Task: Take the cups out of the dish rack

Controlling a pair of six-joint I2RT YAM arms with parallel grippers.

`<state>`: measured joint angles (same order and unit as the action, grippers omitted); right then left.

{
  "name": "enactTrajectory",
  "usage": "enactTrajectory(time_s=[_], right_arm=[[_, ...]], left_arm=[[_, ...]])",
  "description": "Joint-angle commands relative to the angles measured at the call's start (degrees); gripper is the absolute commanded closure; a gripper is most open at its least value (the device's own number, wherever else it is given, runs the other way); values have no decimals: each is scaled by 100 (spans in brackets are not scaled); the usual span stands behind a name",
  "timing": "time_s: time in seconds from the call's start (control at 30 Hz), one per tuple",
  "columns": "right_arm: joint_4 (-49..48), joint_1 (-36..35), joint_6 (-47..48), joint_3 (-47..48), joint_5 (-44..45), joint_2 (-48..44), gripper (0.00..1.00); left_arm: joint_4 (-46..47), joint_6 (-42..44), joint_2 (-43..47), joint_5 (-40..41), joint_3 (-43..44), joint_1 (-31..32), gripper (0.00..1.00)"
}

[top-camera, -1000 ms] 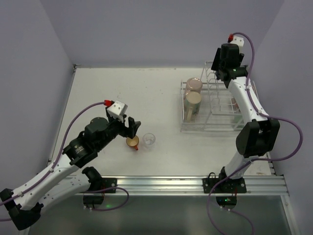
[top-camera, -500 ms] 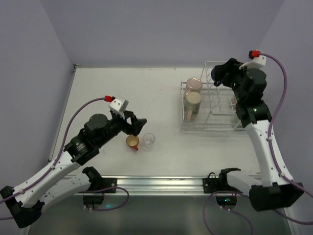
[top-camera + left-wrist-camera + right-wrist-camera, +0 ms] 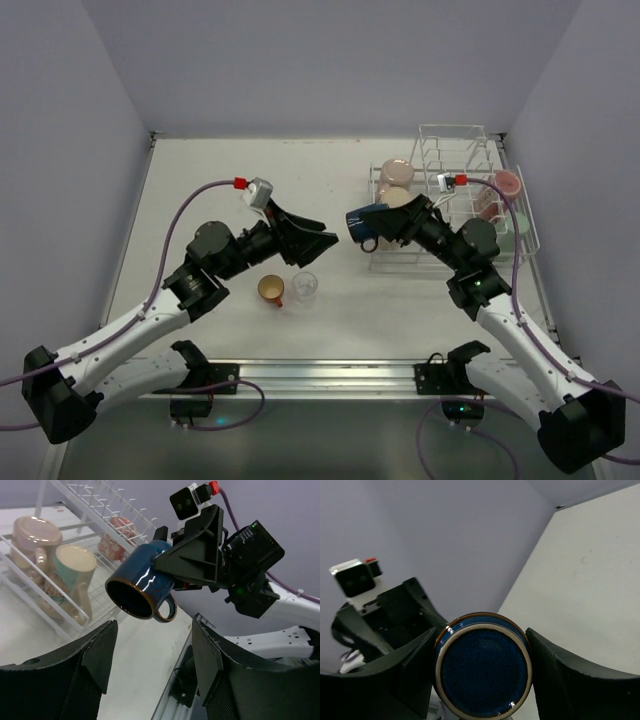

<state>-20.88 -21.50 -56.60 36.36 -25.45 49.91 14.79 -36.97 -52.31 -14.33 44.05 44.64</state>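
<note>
My right gripper (image 3: 388,226) is shut on the dark blue mug (image 3: 364,224) and holds it on its side in the air, left of the white dish rack (image 3: 470,128). In the right wrist view the mug's base (image 3: 484,672) fills the gap between the fingers. My left gripper (image 3: 318,241) is open and empty, facing the mug's mouth (image 3: 142,582) from a short way off. An orange cup (image 3: 270,290) and a clear glass (image 3: 305,286) stand on the table below it. Two beige mugs (image 3: 396,186) sit in the rack's left section, and a pink cup (image 3: 507,184) and a green tumbler (image 3: 510,226) in its right.
The rack fills the table's back right. Both arms meet above the table's middle, with the orange cup and glass under the left gripper. Purple walls close in the table at the back and sides. A metal rail (image 3: 330,375) runs along the near edge.
My right arm has swung up, left and toward the front from the rack's rear and now holds the blue mug out. My left gripper has lifted from the orange cup and turned toward the mug.
</note>
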Motion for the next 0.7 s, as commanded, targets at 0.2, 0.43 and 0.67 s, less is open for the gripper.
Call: enactTrajectory(time_s=[0.2,0.43,0.67], right_arm=[[-2024,-636,-756,-129,-294,282,71],[-2411,-891,-897,-173,-259,739,71],[-2771,-1093,-1090,-217,-223,1038,71]], left_arm=[[1544,-926,-490,-589,-230,-26,38],[2002,-1049,-613,-659,-292,-26,45],[2020,-1049,-631,-615,-380,-17,87]])
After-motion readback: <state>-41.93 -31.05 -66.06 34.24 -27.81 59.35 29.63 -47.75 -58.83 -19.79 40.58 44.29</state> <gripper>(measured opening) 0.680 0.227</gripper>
